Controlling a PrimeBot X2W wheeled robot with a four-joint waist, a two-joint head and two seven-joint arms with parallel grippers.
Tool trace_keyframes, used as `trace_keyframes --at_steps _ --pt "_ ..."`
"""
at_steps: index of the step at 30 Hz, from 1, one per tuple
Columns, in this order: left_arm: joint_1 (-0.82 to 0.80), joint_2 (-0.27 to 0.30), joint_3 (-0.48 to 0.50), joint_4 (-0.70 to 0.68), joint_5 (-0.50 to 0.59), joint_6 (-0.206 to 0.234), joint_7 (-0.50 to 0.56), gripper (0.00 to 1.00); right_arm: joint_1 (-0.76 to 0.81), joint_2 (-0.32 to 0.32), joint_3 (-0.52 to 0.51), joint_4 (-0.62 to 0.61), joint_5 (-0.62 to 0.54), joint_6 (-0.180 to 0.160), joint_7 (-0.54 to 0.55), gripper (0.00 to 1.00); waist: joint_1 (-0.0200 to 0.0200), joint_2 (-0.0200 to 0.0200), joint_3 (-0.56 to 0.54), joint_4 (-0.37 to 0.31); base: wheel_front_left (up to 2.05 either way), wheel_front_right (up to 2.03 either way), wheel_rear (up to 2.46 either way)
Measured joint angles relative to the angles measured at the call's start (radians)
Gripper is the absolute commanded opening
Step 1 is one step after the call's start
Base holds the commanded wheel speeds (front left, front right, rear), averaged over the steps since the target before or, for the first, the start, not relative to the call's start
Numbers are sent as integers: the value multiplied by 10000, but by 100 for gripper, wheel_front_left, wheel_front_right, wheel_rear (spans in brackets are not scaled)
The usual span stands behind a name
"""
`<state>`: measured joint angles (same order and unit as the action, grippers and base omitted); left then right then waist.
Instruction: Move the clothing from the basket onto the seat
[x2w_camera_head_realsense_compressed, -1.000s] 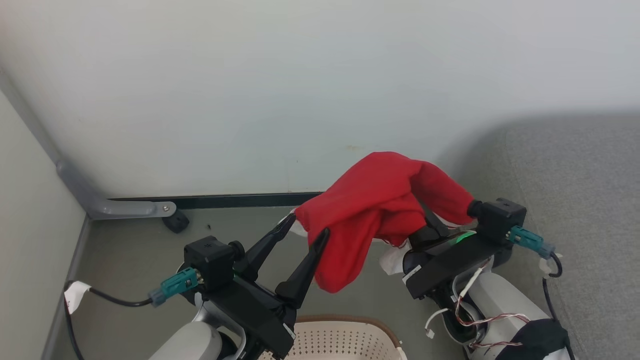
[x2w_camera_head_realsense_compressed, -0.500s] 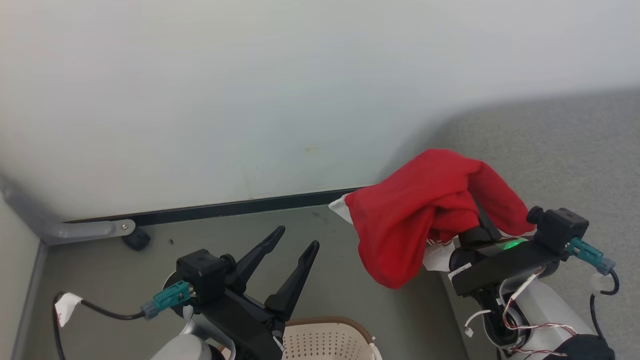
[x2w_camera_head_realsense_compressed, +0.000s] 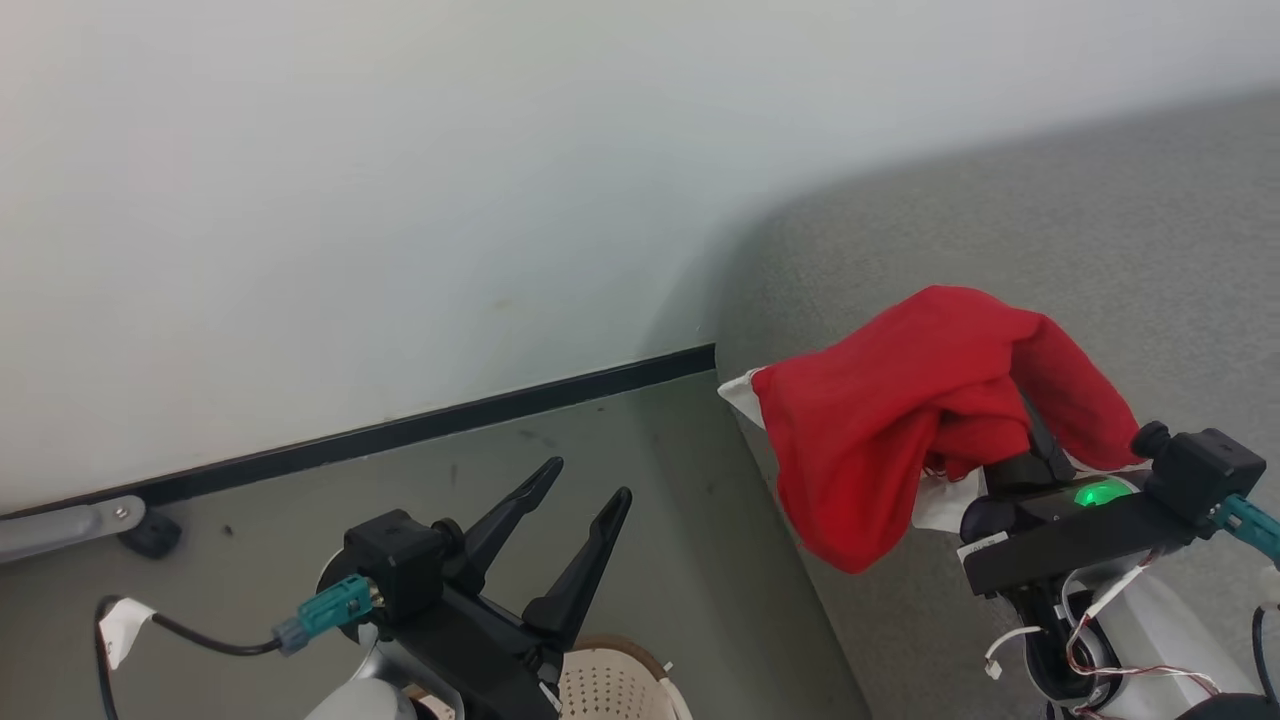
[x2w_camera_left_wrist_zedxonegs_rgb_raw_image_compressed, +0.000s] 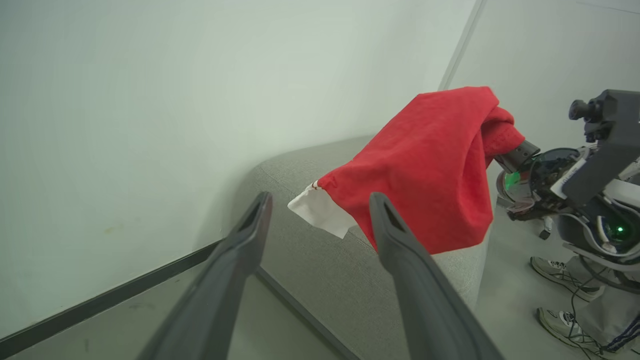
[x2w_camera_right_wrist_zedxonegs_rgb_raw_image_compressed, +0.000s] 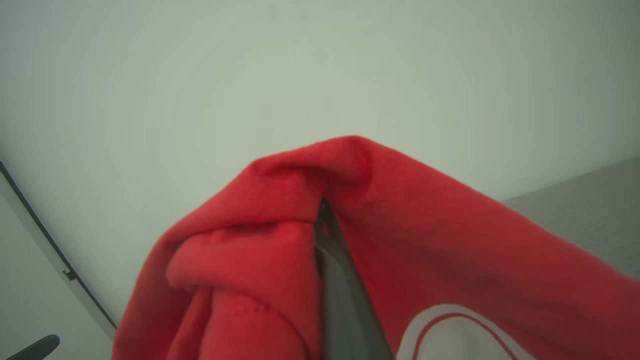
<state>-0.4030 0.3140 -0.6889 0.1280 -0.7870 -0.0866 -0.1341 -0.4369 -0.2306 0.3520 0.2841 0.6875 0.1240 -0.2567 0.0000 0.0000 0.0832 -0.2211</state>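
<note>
Clothing (x2w_camera_head_realsense_compressed: 900, 420): one red garment with white trim, bunched and draped over the right hand (x2w_camera_right_wrist_zedxonegs_rgb_raw_image_compressed: 324, 215). It is held in the air at the near corner of the seat (x2w_camera_head_realsense_compressed: 1000, 200); whether the lowest fold touches the grey cushion I cannot tell.

Right hand: fingers pinched together, with red fabric caught between them and hanging down both sides.

Step, as judged: carrying, with the garment out of the basket (x2w_camera_head_realsense_compressed: 620, 680) but not yet laid down. The next move calls for going further in over the cushion, lowering until the cloth rests, then parting the fingers. Cloth wrapped over the fingers may cling on release.

Left hand (x2w_camera_head_realsense_compressed: 588, 478): fingers spread wide, holding nothing, above the floor (x2w_camera_head_realsense_compressed: 640, 450), apart from the garment.

Basket: part of the rim shows below the left hand; contents hidden.

A person's shoes (x2w_camera_left_wrist_zedxonegs_rgb_raw_image_compressed: 555, 270) stand on the floor beside the seat. I judge the way onto the cushion open.
</note>
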Motion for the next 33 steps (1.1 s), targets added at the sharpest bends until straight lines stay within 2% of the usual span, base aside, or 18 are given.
trace_keyframes --at_steps 18,30,33 --pt "-13 -75 -257 8 460 159 -130 100 763 -146 -936 -1072 -378 0 0 0 0 0 125 -1619 0 0 0" --pt "-220 -155 -382 -56 617 146 -132 100 919 -211 -1561 -1398 -449 -2 0 0 0 0 500 -1607 0 0 0" --pt "-245 -159 -408 -125 667 67 -146 100 510 -477 -1547 -1174 -612 0 0 0 0 0 642 -1556 0 0 0"
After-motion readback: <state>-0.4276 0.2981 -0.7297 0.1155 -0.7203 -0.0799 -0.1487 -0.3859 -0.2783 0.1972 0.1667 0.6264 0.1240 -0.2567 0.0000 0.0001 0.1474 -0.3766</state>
